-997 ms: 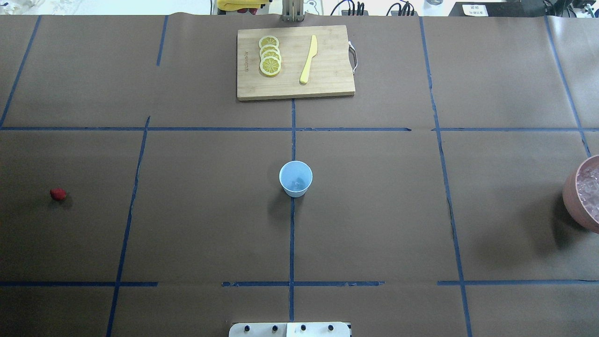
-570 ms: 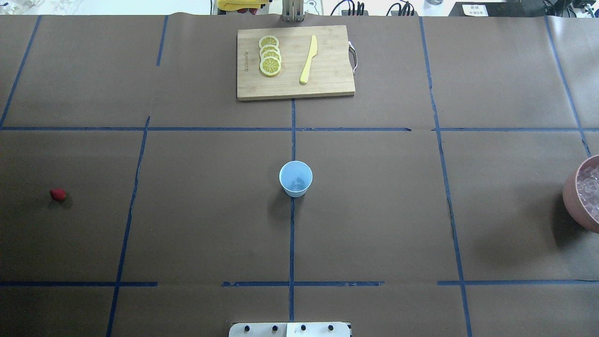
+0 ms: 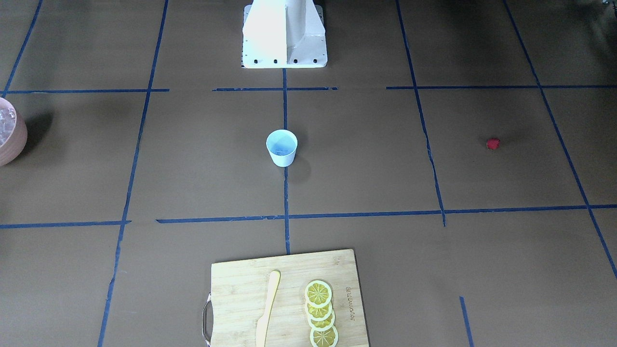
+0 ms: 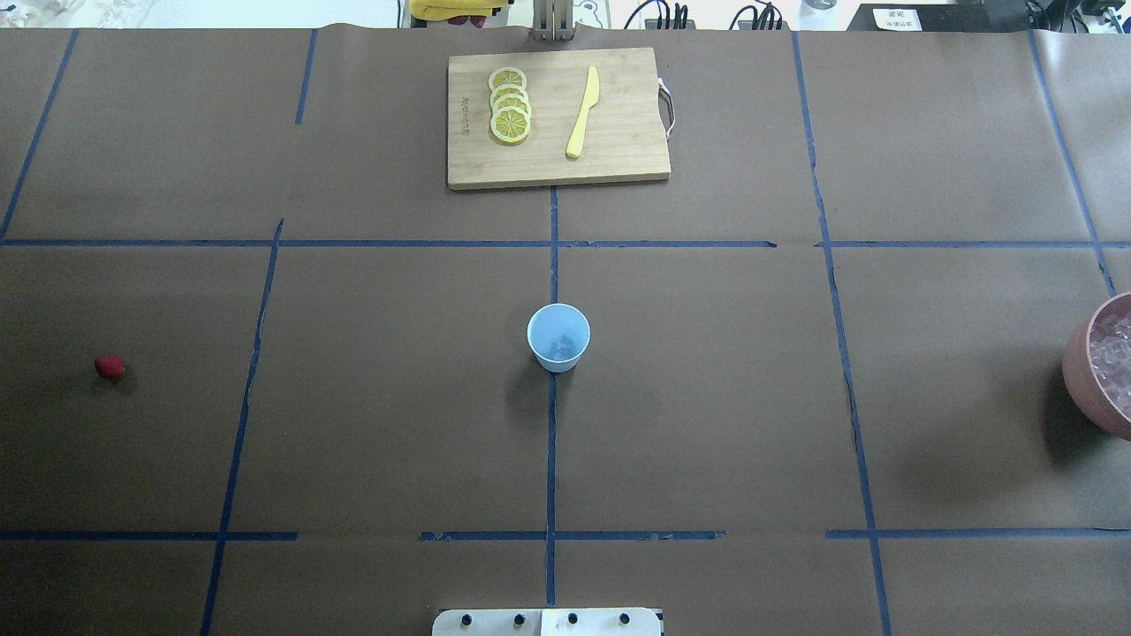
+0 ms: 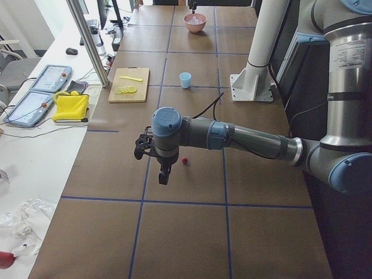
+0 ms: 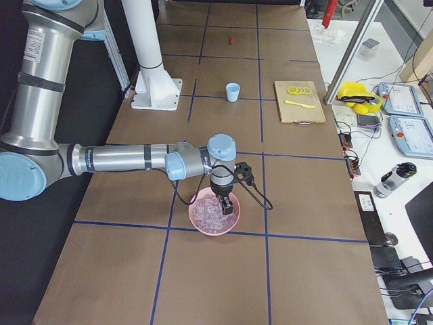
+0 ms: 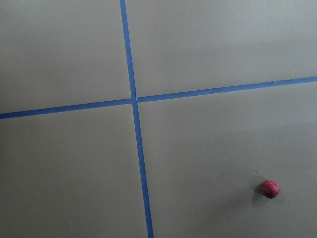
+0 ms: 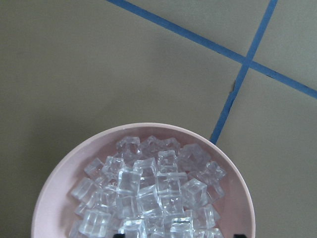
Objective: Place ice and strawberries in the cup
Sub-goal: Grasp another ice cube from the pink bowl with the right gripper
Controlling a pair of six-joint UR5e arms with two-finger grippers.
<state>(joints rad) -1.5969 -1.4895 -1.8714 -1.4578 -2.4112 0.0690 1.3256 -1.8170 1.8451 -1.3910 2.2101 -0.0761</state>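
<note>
The pale blue cup (image 4: 558, 337) stands upright at the table's middle, also in the front view (image 3: 282, 148). The red strawberry (image 4: 110, 367) lies on the far left; the left wrist view shows it low right (image 7: 270, 189). My left gripper (image 5: 163, 177) hangs just beside and above it; I cannot tell its state. The ice (image 8: 148, 188) fills the pink bowl (image 8: 54, 198) at the right edge (image 4: 1082, 371). My right gripper (image 6: 224, 205) hovers over the ice. Its two fingertips (image 8: 118, 235) show far apart at the wrist view's bottom edge.
A wooden cutting board (image 4: 618, 132) at the far middle holds several lemon slices (image 4: 510, 104) and a yellow knife (image 4: 583, 113). The robot's white base (image 3: 284, 33) stands at the near edge. Blue tape lines cross the brown table.
The shadow beside the pink bowl looks the same. The cup, strawberry and bowl have not moved.
</note>
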